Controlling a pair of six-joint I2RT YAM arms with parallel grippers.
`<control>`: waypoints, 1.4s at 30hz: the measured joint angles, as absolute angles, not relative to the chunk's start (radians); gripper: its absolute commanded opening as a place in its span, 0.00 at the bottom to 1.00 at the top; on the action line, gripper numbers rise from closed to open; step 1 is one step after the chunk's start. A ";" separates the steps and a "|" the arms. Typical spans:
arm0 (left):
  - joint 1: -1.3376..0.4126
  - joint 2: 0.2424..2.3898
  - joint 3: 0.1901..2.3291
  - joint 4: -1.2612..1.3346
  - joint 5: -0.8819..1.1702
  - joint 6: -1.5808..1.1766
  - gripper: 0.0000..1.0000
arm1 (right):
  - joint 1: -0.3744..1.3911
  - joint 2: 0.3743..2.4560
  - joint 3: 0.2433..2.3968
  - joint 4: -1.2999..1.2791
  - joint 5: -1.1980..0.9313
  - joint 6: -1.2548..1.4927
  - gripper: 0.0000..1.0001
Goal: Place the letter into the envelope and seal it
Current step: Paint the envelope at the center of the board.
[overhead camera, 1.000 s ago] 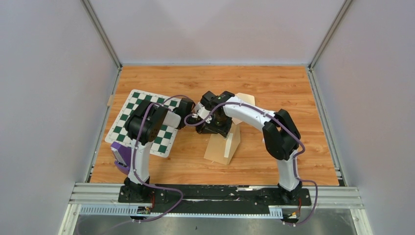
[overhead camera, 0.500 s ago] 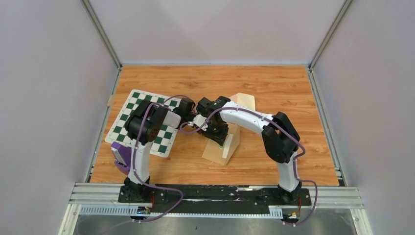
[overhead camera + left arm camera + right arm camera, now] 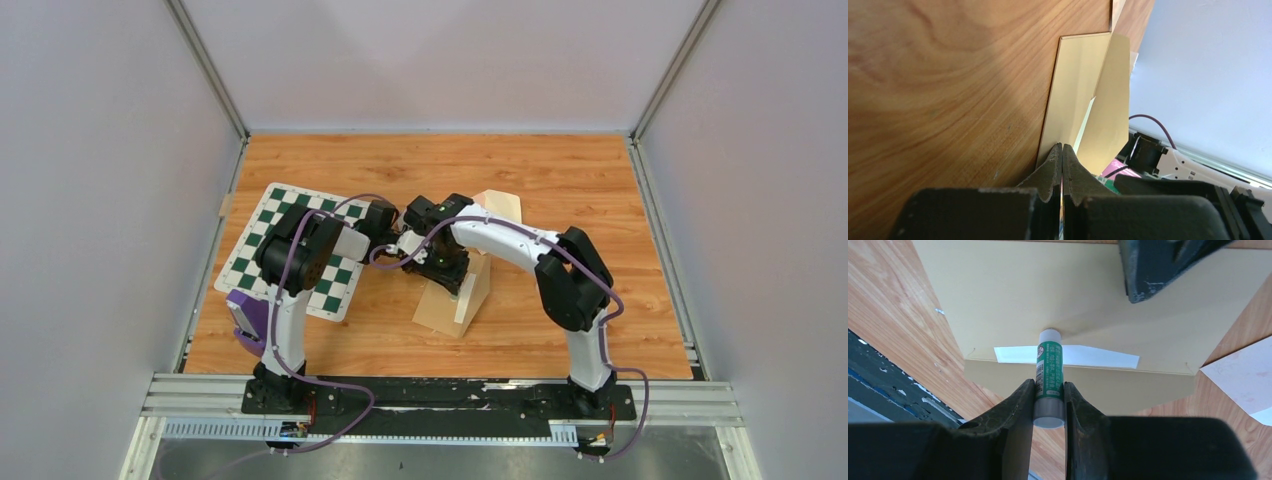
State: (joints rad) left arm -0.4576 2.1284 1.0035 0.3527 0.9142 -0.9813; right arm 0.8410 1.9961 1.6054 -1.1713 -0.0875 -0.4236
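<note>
The right pincer (image 3: 1048,390) clamps a green glue stick (image 3: 1049,375), its tip on the tan envelope (image 3: 1048,300) lying on the counter (image 3: 893,315). The left pincer (image 3: 1062,146) is closed, pressing on the envelope's body. A white sliver of the letter (image 3: 1098,357) shows at the mouth.

Your table (image 3: 600,180) is a wood-grain board, its grain running from 9 to 3 o'clock. At 9 o'clock from its middle lies a green-and-white checkered mat (image 3: 262,225), turned askew, one corner reaching the left edge. Near the middle, stretching toward 6 o'clock, the tan envelope (image 3: 447,312) lies on the wood with its flap open. Just beside the envelope's far end, at about 1 o'clock from it, lies a pale sheet (image 3: 503,206). A purple object (image 3: 246,315) sits at 8 o'clock by the edge.
</note>
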 measured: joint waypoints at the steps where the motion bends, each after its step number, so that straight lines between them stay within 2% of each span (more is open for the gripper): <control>1: -0.458 2.128 1.003 0.353 0.914 -0.981 0.00 | 0.833 1.998 1.609 -1.172 -0.087 -0.424 0.00; 21: -0.458 2.128 1.012 0.339 0.915 -0.972 0.00 | 0.744 2.076 1.747 -1.176 0.000 -0.432 0.00; 28: -0.459 2.128 1.060 0.262 0.911 -0.901 0.00 | 0.718 2.052 1.998 -1.290 -0.009 -0.434 0.00; 31: -0.460 2.128 1.114 0.194 0.902 -0.824 0.00 | 0.688 1.970 2.006 -1.301 -0.017 -0.427 0.00; 34: -0.459 2.125 1.191 0.094 0.902 -0.722 0.05 | 0.606 1.886 1.967 -1.317 -0.025 -0.419 0.00; 38: -0.455 2.075 1.270 -0.038 0.883 -0.587 0.11 | 0.411 1.843 1.949 -1.341 -0.036 -0.410 0.00; 42: -0.453 1.959 1.306 -0.134 0.843 -0.485 0.12 | 0.236 1.837 1.942 -1.353 -0.071 -0.411 0.00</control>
State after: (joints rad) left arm -0.4526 1.9587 1.3064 -0.1341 0.8429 -0.4847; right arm 0.2363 1.8370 1.9415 -1.3533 -0.0711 -0.4107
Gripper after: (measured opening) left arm 0.117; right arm 0.256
